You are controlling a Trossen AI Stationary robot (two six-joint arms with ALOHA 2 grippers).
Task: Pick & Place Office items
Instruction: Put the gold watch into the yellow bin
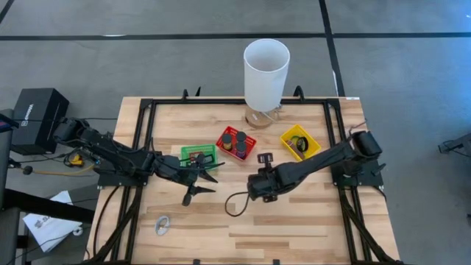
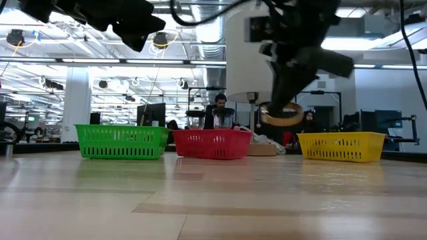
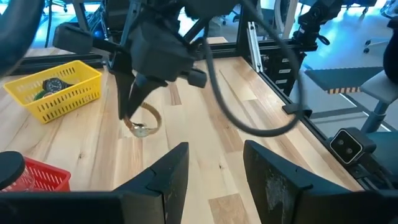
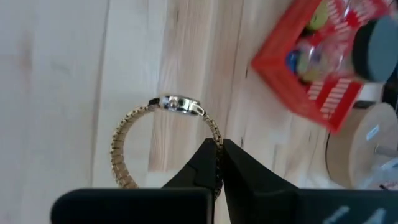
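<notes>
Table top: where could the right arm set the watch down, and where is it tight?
Bare wood lies along the near edge, between the silvery clip and the right rail. The right gripper, holding the gold watch, hangs beside that patch. It is crowded farther back: green basket, red basket, yellow basket, white cylinder, left gripper.

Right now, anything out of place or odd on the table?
Nothing damaged or spilled. The right gripper is shut on a gold wristwatch, held clear of the wood. One silvery clip lies alone near the table's front-left, far from the baskets. The left gripper is open beside the green basket.
</notes>
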